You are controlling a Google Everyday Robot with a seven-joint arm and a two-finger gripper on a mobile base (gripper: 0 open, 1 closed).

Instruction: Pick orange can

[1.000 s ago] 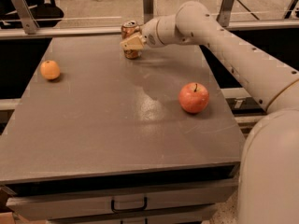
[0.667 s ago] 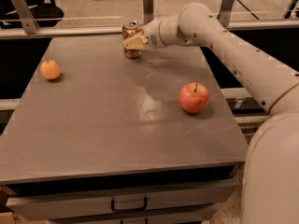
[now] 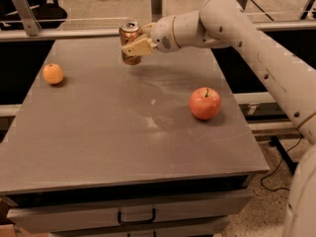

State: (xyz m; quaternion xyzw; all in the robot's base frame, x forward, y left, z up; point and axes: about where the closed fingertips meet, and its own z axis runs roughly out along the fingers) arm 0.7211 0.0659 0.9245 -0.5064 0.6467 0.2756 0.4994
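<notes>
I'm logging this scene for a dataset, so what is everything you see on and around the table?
orange can: one, orange-brown with a silver top, far end of the table
orange fruit: one, orange, left side of the table
apple: one, red-pink, right of the table's centre
table: one, grey, fills the middle of the view
drawer: two, grey with dark handles, under the table's front edge
cable: one, black, on the floor at the right
arm: one, white, reaching in from the right
gripper: one, tan fingers closed on the orange can at the table's far end
</notes>
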